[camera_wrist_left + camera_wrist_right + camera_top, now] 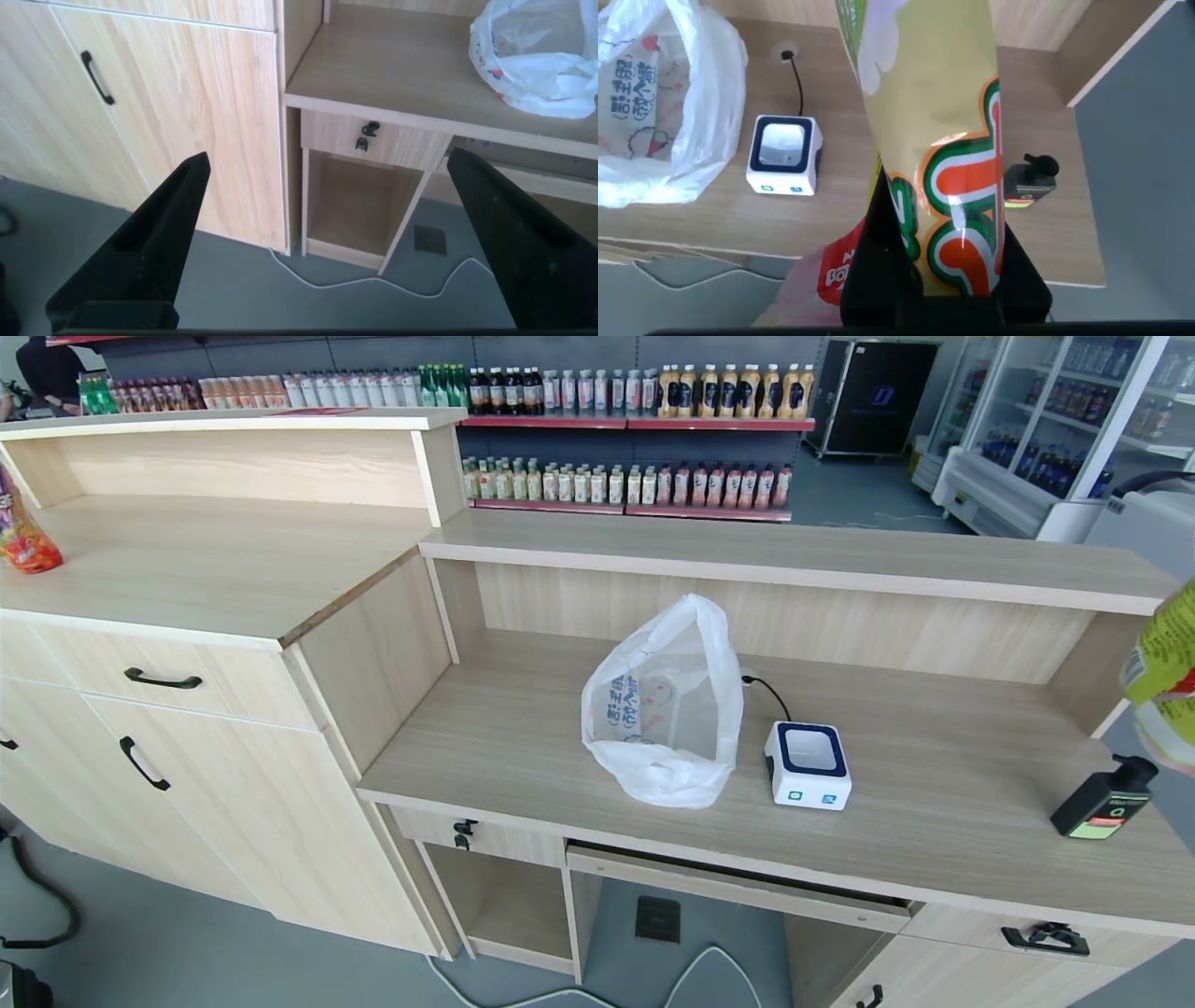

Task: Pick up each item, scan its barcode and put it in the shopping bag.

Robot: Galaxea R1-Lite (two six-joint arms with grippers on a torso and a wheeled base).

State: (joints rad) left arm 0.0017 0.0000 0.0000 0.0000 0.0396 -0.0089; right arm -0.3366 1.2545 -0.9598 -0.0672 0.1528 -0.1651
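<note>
head view: a white translucent plastic shopping bag (665, 705) stands open on the pale wooden counter (523, 728). a white box scanner with a blue-framed window (808, 763) sits just beside it. a black pump bottle with a green label (1104, 800) lies near the counter's right end. a yellow-green foil snack packet (1162, 672) hangs above that end. an orange packet (23, 537) sits on the higher counter to the left.

left wrist view: the left gripper (327, 168) is spread wide and empty, over the grey floor (243, 289) before the cabinet doors.

right wrist view: the right gripper (948, 280) is clamped on the snack packet, in the air above the counter, well apart from the shopping bag.
</note>
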